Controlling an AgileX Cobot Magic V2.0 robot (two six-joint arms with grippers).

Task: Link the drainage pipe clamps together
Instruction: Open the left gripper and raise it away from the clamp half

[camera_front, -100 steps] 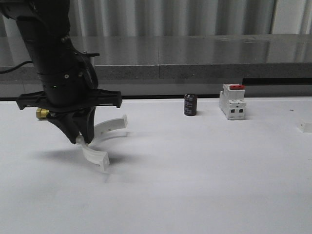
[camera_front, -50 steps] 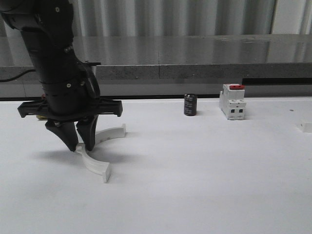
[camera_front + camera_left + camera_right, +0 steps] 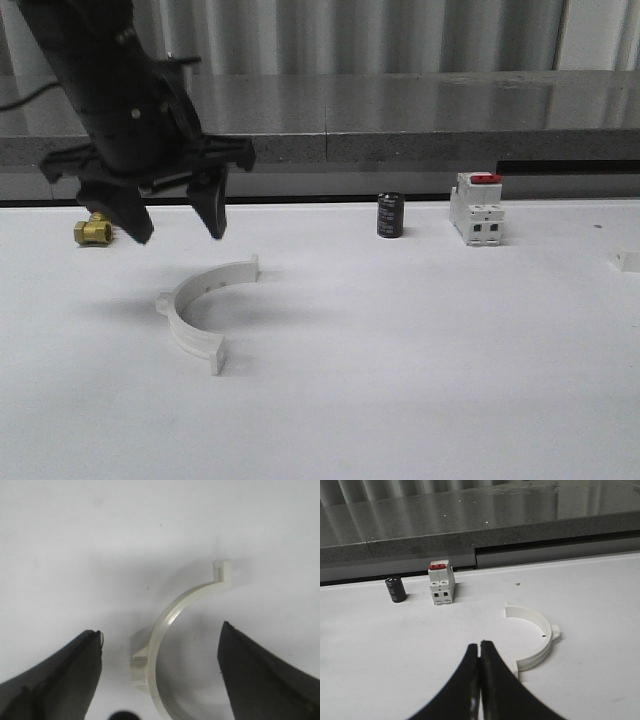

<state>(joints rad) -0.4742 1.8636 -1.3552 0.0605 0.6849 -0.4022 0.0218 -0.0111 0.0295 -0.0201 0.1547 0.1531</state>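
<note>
A few odds and ends sit along the back of the white table (image 3: 420,380). A small brass fitting (image 3: 93,232) lies at the far left, partly behind the left arm's finger. A short black cylinder (image 3: 390,215) stands upright near the middle, and just to its right stands a white boxy breaker with a red top (image 3: 476,210). In the right wrist view the cylinder and the breaker stand side by side, apart from each other. None of these lies between the grippers and the clamps.

The left gripper (image 3: 172,212) hangs above the table with its two black fingers spread wide and nothing between them. One half clamp (image 3: 196,305) lies flat on the table right below it, not touching the fingers; in the left wrist view its white arc sits between the two finger tips, one end tab pointing away from the camera and an outer lug on its curve.

The right gripper (image 3: 479,656) has its fingers pressed together, empty. The other half clamp (image 3: 535,639) lies flat on the table well below those tips, its open side turned toward the breaker.

Behind the table runs a grey stone-like ledge (image 3: 420,110), and behind that a wall of pale vertical ribs.
</note>
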